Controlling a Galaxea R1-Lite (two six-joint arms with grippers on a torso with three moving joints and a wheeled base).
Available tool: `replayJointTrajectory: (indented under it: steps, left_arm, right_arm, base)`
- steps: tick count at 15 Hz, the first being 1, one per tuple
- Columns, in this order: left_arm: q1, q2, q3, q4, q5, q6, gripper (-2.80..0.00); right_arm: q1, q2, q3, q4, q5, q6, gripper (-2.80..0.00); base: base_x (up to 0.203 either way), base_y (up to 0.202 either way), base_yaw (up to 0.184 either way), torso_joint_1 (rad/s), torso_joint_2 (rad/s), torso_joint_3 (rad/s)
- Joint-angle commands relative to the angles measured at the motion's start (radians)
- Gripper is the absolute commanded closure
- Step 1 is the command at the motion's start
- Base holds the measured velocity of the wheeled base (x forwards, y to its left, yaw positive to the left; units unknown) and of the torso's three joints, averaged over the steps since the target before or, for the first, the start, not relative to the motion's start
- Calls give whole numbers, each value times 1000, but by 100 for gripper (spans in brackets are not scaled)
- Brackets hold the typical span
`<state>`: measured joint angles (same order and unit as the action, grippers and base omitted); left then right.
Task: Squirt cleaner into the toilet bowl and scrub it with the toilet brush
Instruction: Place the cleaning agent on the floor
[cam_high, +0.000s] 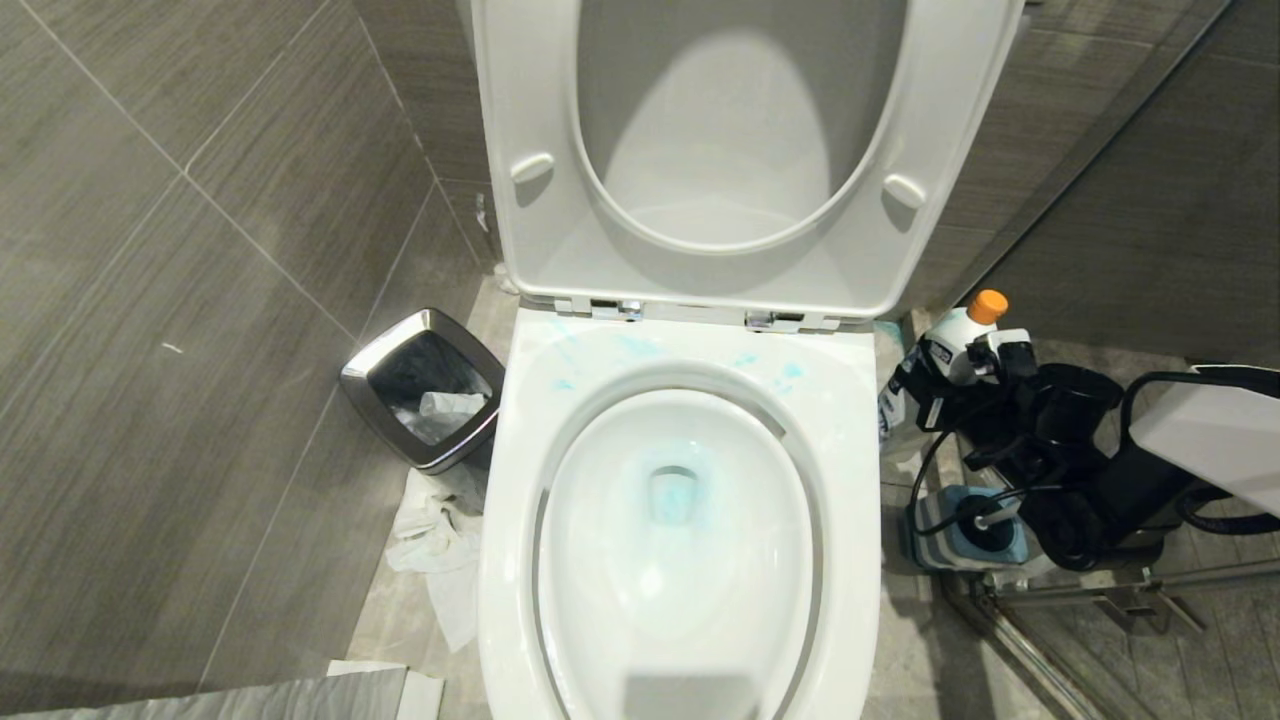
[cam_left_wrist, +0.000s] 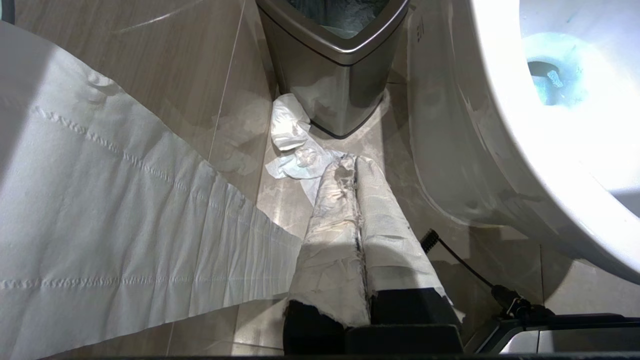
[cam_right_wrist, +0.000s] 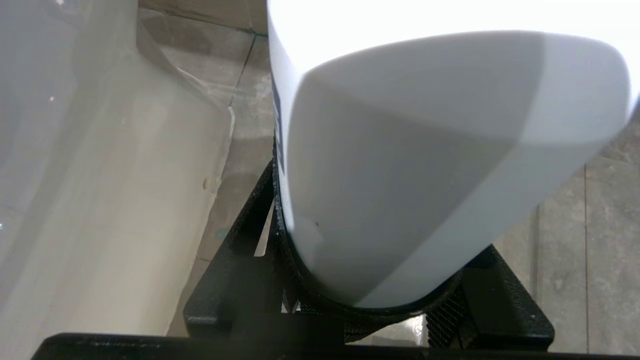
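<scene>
The toilet bowl (cam_high: 680, 540) stands open, seat and lid raised, with turquoise cleaner already spattered along the back of its rim and pooled blue at the drain — so the squirting looks done, and the step in hand is likely setting the bottle down. The right gripper (cam_high: 945, 385), low beside the toilet on the robot's right, is clamped around the bottle (cam_high: 950, 350), which sits upright with its orange cap on top; in the right wrist view the bottle's pale body (cam_right_wrist: 425, 165) fills the space between the black fingers. To do this well, lower it straight until its base rests flat on the floor, then let go gently so it does not tip, and keep it clear of the brush holder (cam_high: 965, 530) just in front. The brush's dark head (cam_high: 975, 512) sits in that holder, just below the gripper — a short reach once the bottle is freed. The left gripper (cam_left_wrist: 356, 165) hangs closed and paper-wrapped by the bin (cam_left_wrist: 335, 55), holding nothing
</scene>
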<state>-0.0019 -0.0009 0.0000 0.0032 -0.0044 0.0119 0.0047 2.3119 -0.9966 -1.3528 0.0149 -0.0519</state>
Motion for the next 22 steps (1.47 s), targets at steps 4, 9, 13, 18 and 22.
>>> replayJointTrajectory:
  steps: [4, 9, 13, 18, 22]
  left_arm:
    - [0, 1, 2, 0, 0, 0, 0]
    - [0, 1, 2, 0, 0, 0, 0]
    - [-1, 1, 2, 0, 0, 0, 0]
    - [0, 1, 2, 0, 1, -4, 0]
    - [0, 1, 2, 0, 1, -3, 0]
  right_arm:
    - [1, 50, -18, -9, 1, 0, 0]
    - [1, 133, -146, -11, 3, 7, 0]
    - [1, 175, -191, -14, 4, 9, 0]
    - [5, 193, -191, -68, 10, 5, 0]
    - [6, 193, -189, -68, 8, 1, 0]
  base:
    - [0, 0, 0, 0, 0, 0]
    - [0, 0, 0, 0, 0, 0]
    - [0, 0, 0, 0, 0, 0]
    - [0, 0, 0, 0, 0, 0]
    - [0, 0, 0, 0, 0, 0]
